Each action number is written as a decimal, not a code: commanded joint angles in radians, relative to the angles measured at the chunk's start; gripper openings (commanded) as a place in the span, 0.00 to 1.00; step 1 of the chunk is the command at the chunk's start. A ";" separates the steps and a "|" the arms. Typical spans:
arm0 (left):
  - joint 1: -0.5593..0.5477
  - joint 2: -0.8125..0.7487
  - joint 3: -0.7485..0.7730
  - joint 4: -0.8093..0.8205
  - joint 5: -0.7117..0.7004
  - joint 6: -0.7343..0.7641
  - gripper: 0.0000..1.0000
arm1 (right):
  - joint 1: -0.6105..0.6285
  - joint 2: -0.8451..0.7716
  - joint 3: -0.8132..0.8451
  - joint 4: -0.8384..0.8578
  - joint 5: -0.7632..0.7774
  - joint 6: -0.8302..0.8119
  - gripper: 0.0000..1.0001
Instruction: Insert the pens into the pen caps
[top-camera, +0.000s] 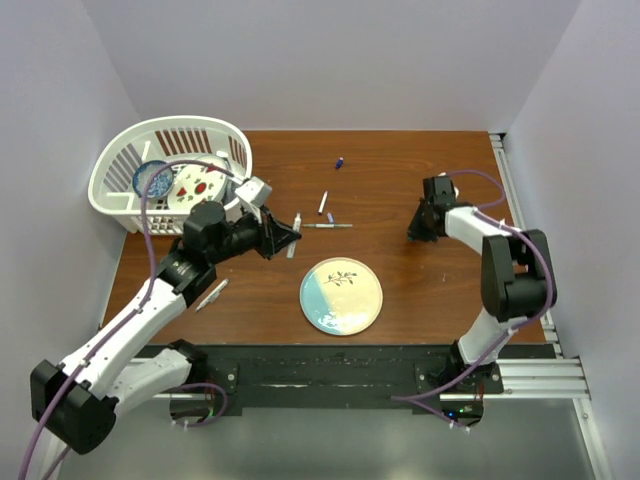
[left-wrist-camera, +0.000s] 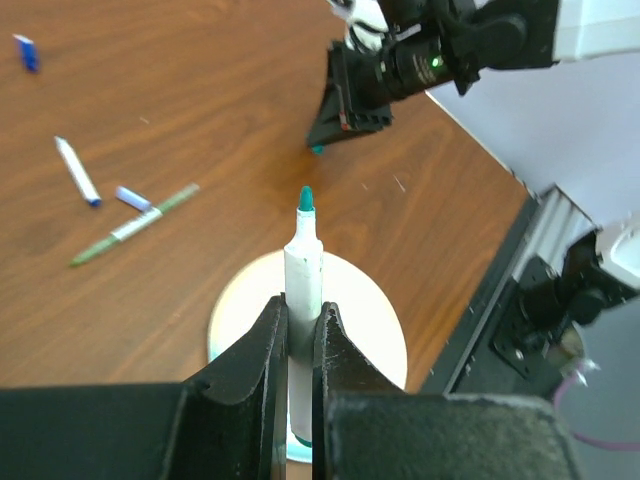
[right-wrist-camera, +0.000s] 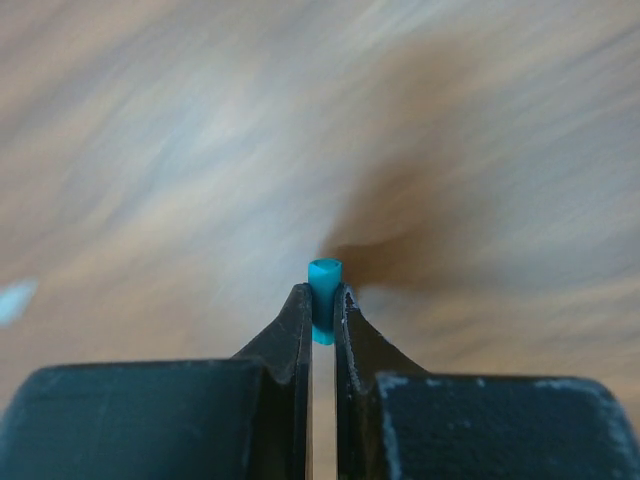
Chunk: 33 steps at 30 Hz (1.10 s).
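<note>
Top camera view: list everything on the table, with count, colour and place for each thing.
brown wooden table: one, under everything
white slotted plastic basket: one, far-left corner
dishes: two, blue-patterned dish and white red-marked dish, in the basket
round plate: one, half light blue, half cream, near centre
stick pens: four; white blue-tipped pen and thin grey-green pen mid-table, whitish pen by the left arm, white teal-tipped pen held
pen caps: three; blue cap far centre, purple cap between the mid-table pens, teal cap held
left gripper: black, shut on the white teal-tipped pen
right gripper: black, shut on the teal cap
</note>
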 joint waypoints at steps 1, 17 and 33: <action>-0.058 0.057 0.014 0.017 0.081 0.023 0.00 | 0.077 -0.212 -0.089 0.184 -0.218 0.048 0.00; -0.074 0.110 -0.024 0.284 0.328 -0.103 0.00 | 0.364 -0.669 -0.262 0.715 -0.416 0.349 0.00; -0.068 0.098 -0.029 0.263 0.306 -0.097 0.00 | 0.526 -0.634 -0.203 0.733 -0.340 0.347 0.00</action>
